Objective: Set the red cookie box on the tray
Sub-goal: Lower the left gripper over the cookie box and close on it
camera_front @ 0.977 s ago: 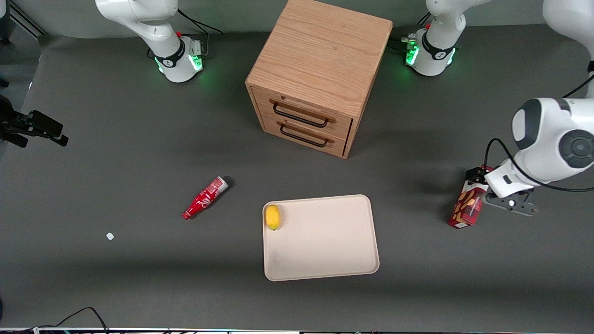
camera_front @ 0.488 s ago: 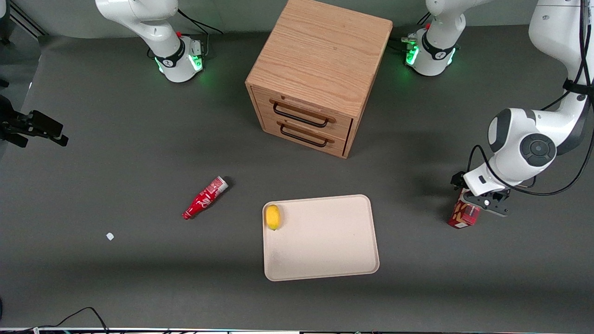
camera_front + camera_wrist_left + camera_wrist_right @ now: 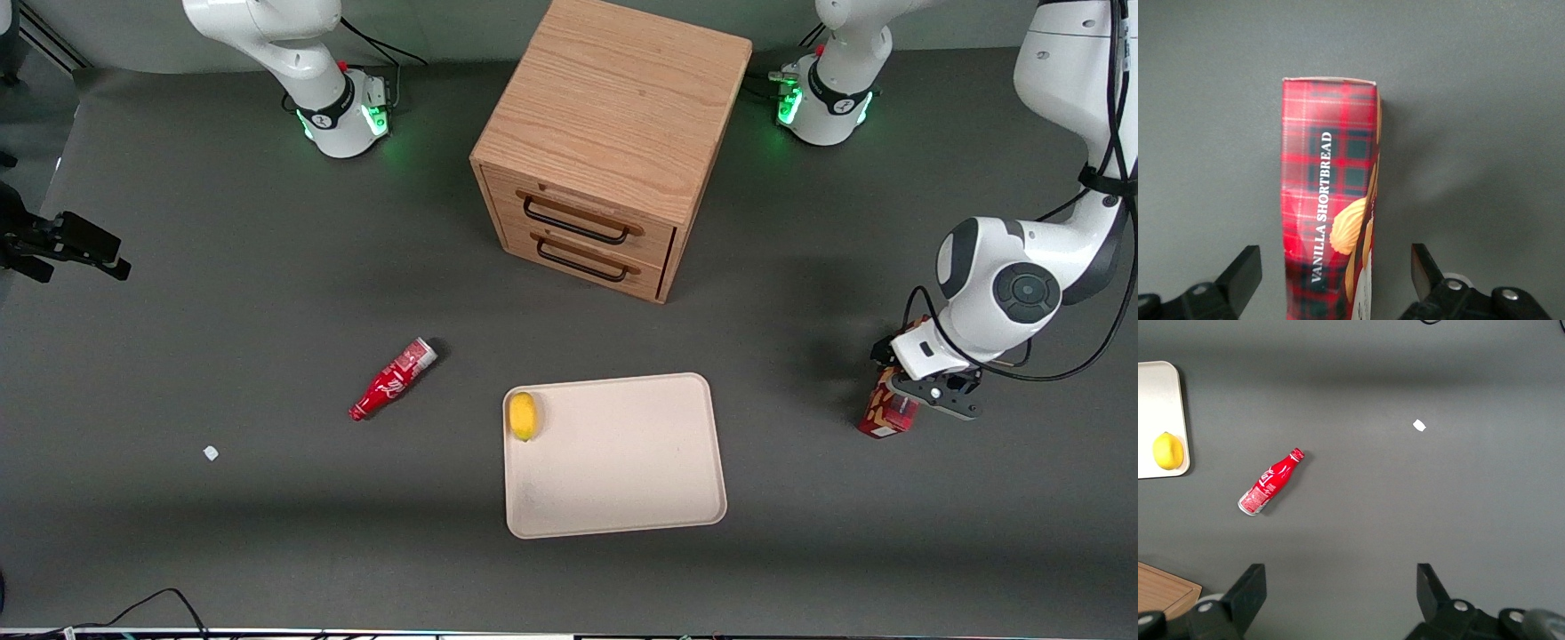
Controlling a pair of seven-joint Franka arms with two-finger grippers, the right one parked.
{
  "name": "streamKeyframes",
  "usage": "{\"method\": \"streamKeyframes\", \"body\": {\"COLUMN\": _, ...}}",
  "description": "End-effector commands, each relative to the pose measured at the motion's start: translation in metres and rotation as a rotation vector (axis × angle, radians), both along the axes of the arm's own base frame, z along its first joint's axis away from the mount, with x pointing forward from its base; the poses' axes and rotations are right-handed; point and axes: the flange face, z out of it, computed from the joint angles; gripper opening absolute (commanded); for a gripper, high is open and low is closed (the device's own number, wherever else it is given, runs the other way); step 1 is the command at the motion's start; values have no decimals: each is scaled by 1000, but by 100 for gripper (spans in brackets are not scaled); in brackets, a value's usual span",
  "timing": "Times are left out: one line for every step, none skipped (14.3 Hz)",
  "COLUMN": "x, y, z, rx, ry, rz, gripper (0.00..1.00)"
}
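The left arm's black two-finger gripper [image 3: 1331, 277] is hovering with its fingers spread wide, straddling the long narrow red-tartan cardboard cookie box [image 3: 1331, 207], whose long axis is running twelve-to-six between the fingers, while the box [image 3: 889, 411] is lying at about three o'clock from the flat beige rounded-corner tray [image 3: 622, 498].

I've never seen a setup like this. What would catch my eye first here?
Probably the big wooden cabinet with two drawers, standing mid-table. Nearer the front camera lies a beige tray with a lemon in one corner. Toward the working arm's end, the gripper hangs open over a red cookie box, one finger on each side of it, touching neither.
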Motion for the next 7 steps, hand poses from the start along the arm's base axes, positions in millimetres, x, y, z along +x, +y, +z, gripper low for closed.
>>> {"method": "streamKeyframes", "body": {"x": -1, "y": -1, "z": -4, "rx": 7, "ry": -10, "rz": -3, "gripper": 91}}
{"method": "streamKeyframes", "body": {"x": 0, "y": 2, "z": -4, "rx": 8, "ry": -13, "rz": -1, "gripper": 76}}
{"method": "streamKeyframes", "body": {"x": 0, "y": 1, "z": -4, "rx": 9, "ry": -12, "rz": -4, "gripper": 62}}
{"method": "streamKeyframes", "body": {"x": 0, "y": 2, "z": -4, "rx": 9, "ry": -12, "rz": -5, "gripper": 47}}
{"method": "streamKeyframes", "body": {"x": 0, "y": 2, "z": -4, "rx": 9, "ry": -12, "rz": -5, "gripper": 32}}
{"method": "streamKeyframes", "body": {"x": 0, "y": 1, "z": -4, "rx": 9, "ry": -12, "rz": -8, "gripper": 17}}
{"method": "streamKeyframes", "body": {"x": 1, "y": 2, "z": -3, "rx": 10, "ry": -10, "rz": -6, "gripper": 1}}
